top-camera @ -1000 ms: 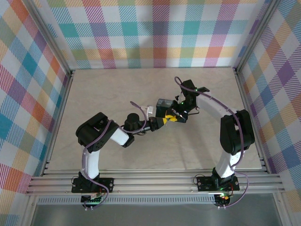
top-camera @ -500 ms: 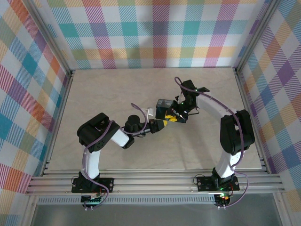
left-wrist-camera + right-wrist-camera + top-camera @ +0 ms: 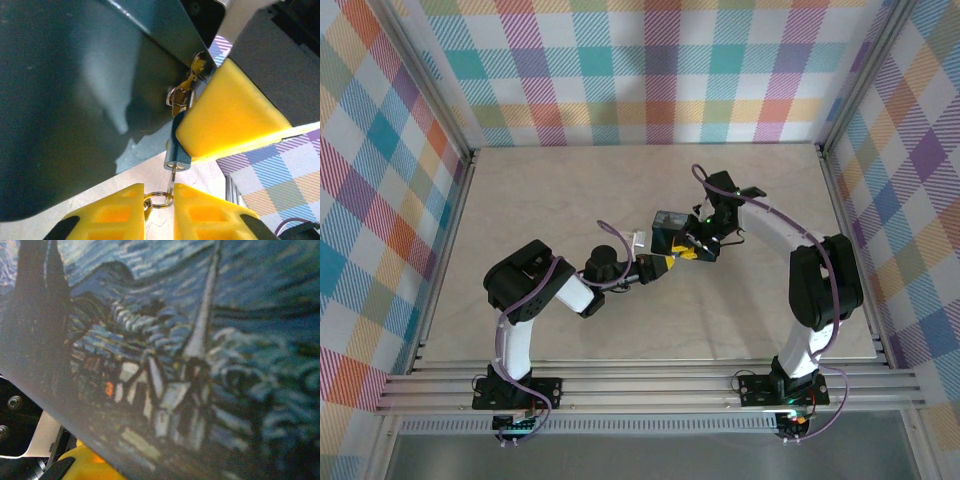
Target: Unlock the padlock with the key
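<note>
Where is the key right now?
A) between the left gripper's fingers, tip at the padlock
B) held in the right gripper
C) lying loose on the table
A: the left wrist view shows the key between the left gripper fingers, tip up at the padlock.

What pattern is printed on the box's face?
A dark-blue starry-night painting with a village and steeple covers the box; clearest in the right wrist view.
</note>
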